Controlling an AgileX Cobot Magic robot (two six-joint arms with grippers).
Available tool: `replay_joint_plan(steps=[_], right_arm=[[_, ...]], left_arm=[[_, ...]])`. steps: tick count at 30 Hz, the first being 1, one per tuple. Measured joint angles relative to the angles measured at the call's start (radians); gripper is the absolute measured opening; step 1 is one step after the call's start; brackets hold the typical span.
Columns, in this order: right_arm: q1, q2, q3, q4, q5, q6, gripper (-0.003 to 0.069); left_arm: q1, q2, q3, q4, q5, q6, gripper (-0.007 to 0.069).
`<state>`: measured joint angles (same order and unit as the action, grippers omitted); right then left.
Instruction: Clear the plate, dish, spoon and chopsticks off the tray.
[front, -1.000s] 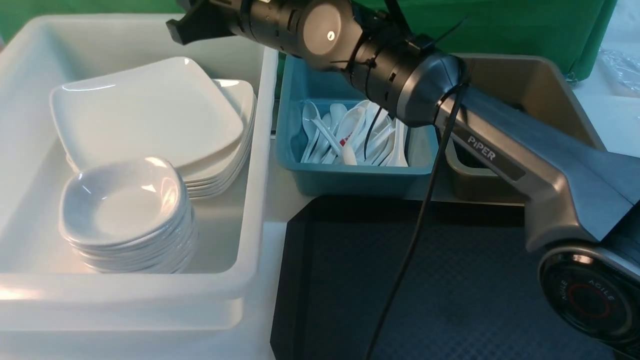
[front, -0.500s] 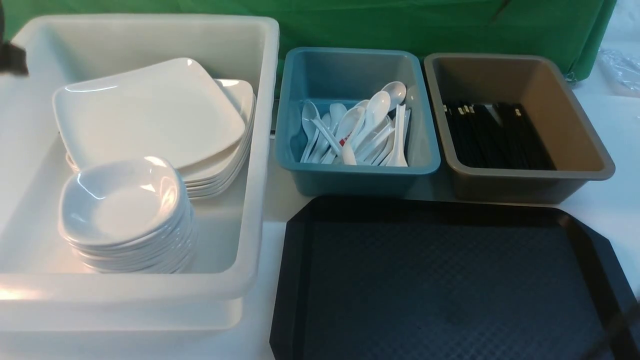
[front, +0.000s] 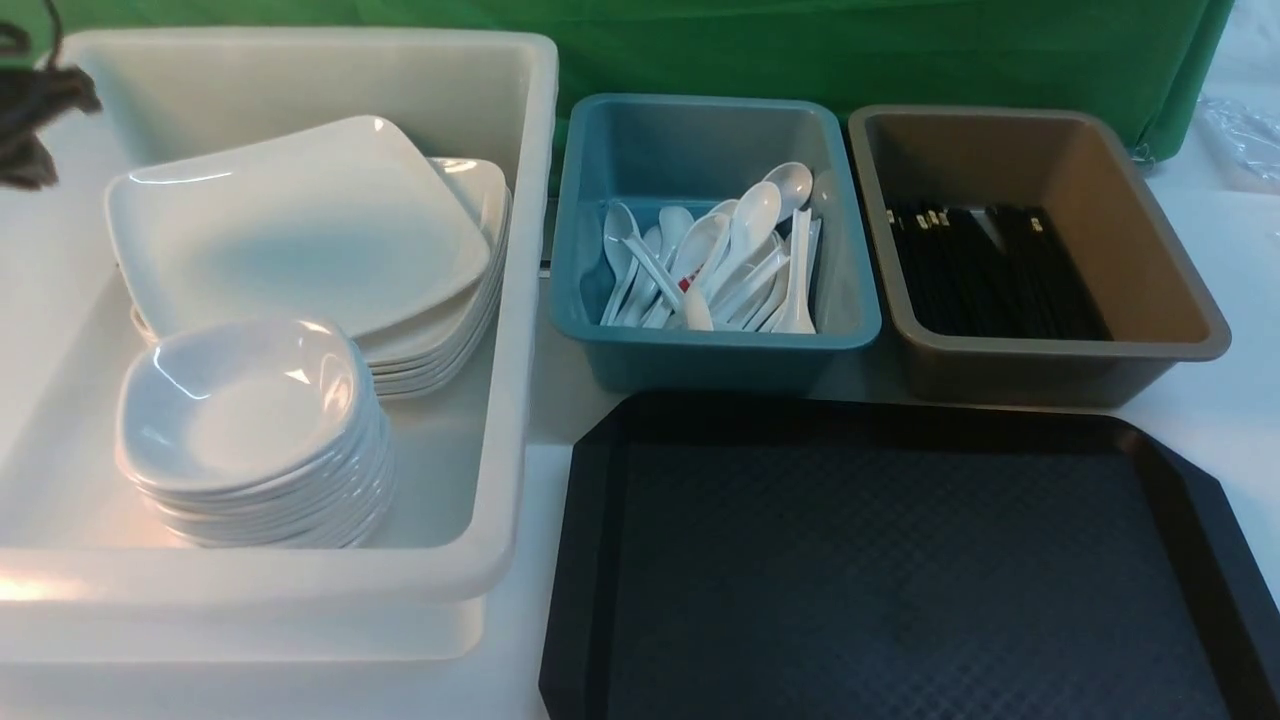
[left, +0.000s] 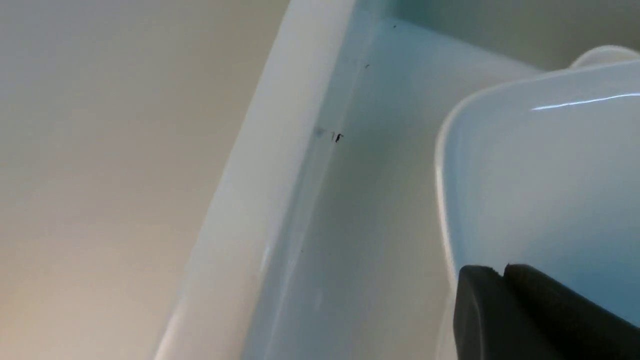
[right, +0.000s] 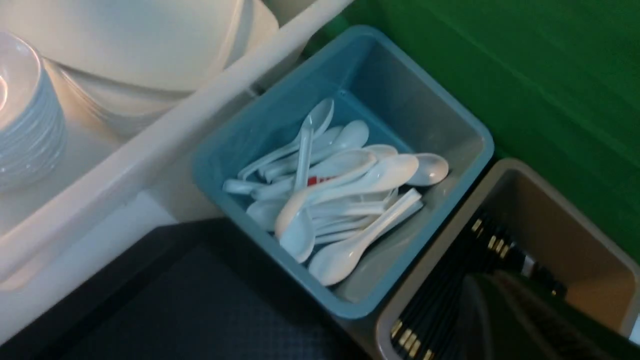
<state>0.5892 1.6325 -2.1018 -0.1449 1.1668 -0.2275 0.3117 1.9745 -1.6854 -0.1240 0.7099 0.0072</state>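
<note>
Left hand (left: 505, 272): closed, holding nothing, at the left rim of the white tub (left: 280, 150).
Right hand (right: 487, 280): blurred, closed, above the chopsticks (right: 445, 300) in the brown tub (right: 565, 210). Spoons (right: 330, 190) lie in the blue tub (right: 415, 95) beside it, with the tray (right: 215, 310) near.

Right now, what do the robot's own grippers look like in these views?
Little of them shows. The left gripper is matte black, with two blunt, flat-faced fingers and a thin seam between them. In the front view it is only a dark blur with a thin dark cable above it. The right gripper is a dark, motion-blurred wedge. No markings show on either.
</note>
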Motion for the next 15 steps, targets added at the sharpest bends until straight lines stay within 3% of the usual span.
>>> replay_joint_plan(steps=[15], right_arm=[[0.0,-0.015,0.052,0.0,0.0,-0.001,0.0034]], left_arm=[[-0.002,0.168,-0.035,0.131,-0.236,0.016,0.0017]])
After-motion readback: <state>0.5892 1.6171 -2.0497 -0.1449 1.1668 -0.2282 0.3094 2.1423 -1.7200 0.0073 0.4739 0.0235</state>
